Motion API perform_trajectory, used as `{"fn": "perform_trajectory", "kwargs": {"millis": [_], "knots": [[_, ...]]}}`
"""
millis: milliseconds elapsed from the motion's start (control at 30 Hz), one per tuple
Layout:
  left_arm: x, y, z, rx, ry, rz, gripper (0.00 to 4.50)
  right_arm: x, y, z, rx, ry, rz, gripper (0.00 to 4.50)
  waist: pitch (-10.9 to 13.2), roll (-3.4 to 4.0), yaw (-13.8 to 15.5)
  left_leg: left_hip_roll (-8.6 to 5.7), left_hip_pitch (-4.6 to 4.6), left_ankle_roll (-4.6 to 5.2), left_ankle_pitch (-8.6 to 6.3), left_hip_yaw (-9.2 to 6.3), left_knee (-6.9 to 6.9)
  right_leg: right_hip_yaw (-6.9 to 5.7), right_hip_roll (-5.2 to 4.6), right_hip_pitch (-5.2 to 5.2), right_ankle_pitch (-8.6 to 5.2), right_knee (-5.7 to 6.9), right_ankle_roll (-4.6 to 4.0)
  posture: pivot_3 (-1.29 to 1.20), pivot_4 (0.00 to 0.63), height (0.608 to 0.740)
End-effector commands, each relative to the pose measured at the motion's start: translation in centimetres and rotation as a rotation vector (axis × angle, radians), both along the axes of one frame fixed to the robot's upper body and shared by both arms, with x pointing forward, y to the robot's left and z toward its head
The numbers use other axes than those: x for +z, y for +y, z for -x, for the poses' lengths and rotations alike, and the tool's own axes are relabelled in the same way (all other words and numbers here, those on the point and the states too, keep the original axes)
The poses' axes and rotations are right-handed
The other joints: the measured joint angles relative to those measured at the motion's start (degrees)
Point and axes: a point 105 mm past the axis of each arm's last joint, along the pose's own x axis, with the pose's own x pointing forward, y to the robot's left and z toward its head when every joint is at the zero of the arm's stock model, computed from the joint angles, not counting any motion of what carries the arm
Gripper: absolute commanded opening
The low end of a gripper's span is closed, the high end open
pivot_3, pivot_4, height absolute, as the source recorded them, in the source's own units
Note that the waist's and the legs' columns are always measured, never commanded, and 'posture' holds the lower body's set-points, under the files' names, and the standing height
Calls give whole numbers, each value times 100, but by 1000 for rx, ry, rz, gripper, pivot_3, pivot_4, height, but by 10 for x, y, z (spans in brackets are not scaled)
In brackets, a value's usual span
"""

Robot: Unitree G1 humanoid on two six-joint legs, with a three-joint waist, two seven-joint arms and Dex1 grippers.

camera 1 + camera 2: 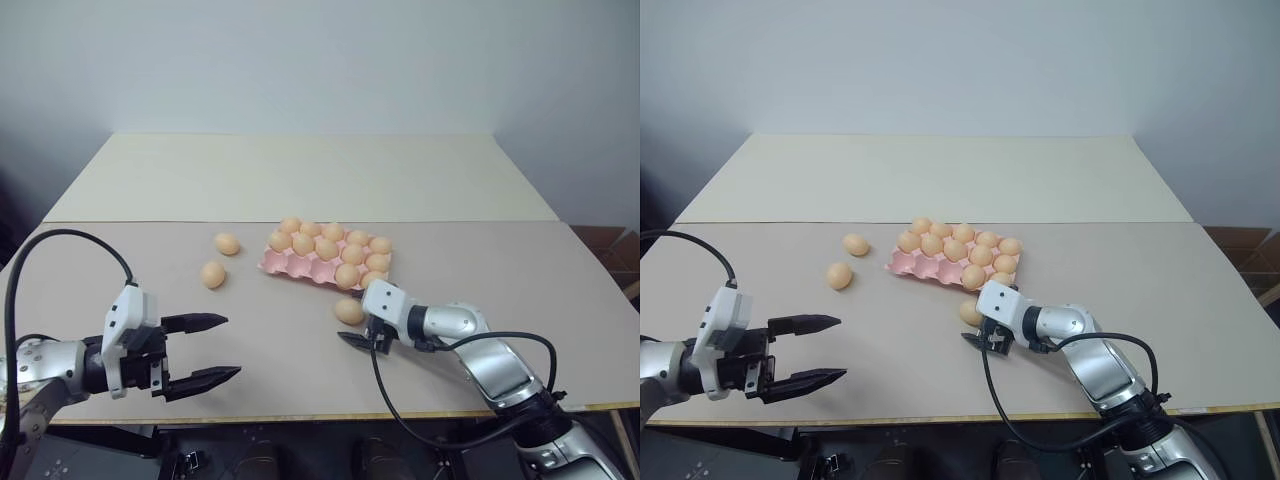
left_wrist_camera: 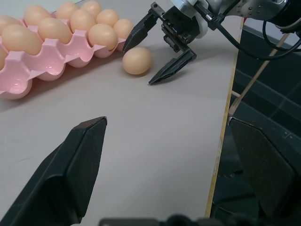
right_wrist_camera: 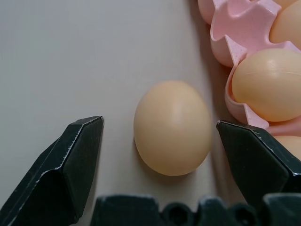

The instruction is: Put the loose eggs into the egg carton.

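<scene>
Nearest to me, at the lower left of the head view, my left hand [image 1: 215,350] hovers over the front edge of the surface [image 1: 300,350] with its two black fingers spread wide apart and nothing between them. At lower centre right my right hand [image 1: 362,335] sits low over the surface, fingers also spread apart, straddling one loose egg [image 1: 349,311] without clamping it; in the right wrist view that egg [image 3: 172,127] lies between the two fingers with a gap on either side, just beside the pink rim of the egg carton [image 3: 221,33]. I see the egg carton [image 1: 290,265] in the middle of the head view, just beyond that egg, with most of its cups filled with eggs and three empty cups in its front row, from the left end. Two more loose eggs lie on the surface to the left of the carton, well apart from both hands: one [image 1: 227,243] nearer the carton's far corner, the other [image 1: 212,274] slightly lower and further left.
</scene>
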Motion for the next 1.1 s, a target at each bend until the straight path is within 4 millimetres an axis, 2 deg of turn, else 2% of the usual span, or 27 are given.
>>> {"fn": "perform_trajectory", "kwargs": {"millis": [33, 200, 267, 400, 467, 633, 767, 833, 900, 1033, 1100], "knots": [[9, -3, 2, -13, -40, -3, 4500, 8, 4, 0, 18, -34, -15, 3869, 0, 0, -2, 0, 0, 0, 0, 0, 0, 0, 0, 0, 0, 0, 0, 0, 150, 740], [7, -3, 1, -16, -36, -7, 4500, 7, 3, -2, -6, -62, -7, 2160, 0, 0, -5, 0, 0, 0, 0, 0, 0, 0, 0, 0, 0, 0, 0, 0, 150, 740], [7, -3, 0, -16, -36, -6, 4500, 7, 2, -3, -15, -67, -5, 1769, 0, 0, -4, 0, 0, 0, 0, 0, 0, -1, 0, 0, 0, 0, 0, 0, 150, 740], [7, -4, 0, -16, -39, -7, 4500, 10, 1, -1, -9, -83, -10, 1769, 0, 0, -5, 0, 0, 0, 0, 0, 0, 0, 0, 0, 0, 0, 0, 0, 150, 740], [7, -4, 0, -14, -41, -6, 4500, 19, 3, 3, 8, -108, -31, 1769, 0, 0, -2, 0, 0, 0, 0, 0, 0, 0, 0, 0, 0, 0, 0, 0, 150, 740], [7, -3, -2, -8, -48, -5, 4500, 74, 18, -3, 10, -219, -162, 1769, 0, 0, -50, 0, -1, 0, 0, 0, 0, 3, 1, -3, 1, 2, 2, 0, 150, 740], [7, -4, -3, -5, -52, -5, 4500, 102, 30, -21, 2, -316, -177, 1769, 0, 0, -104, 2, 6, 0, 0, 0, 1, 2, 2, -2, 3, 10, 3, 0, 150, 740], [7, -4, -3, -1, -57, 0, 4500, 104, 37, -34, -5, -365, -151, 1769, -1, -1, -112, 3, 6, 0, 0, 0, 0, 1, 3, -1, 3, 9, 2, 0, 150, 740], [7, -4, -3, 3, -61, -1, 4500, 98, 42, -46, -9, -421, -77, 1769, -1, -2, -120, 2, 3, 0, 0, 0, -1, 2, 3, -2, 3, 6, 2, 0, 150, 740], [7, -4, -3, 10, -66, -2, 4500, 87, 52, -58, -12, -411, -60, 1769, -1, -2, -121, -1, -8, 0, 0, 3, -4, 3, 0, -5, 25, -3, 17, 0, 150, 740], [6, -3, -3, 21, -72, -4, 4500, 82, 54, -61, -7, -414, -50, 1769, -1, -2, -125, -1, -15, 0, 0, 6, -6, 6, 0, -14, 51, -5, -4, 0, 150, 740]]}}
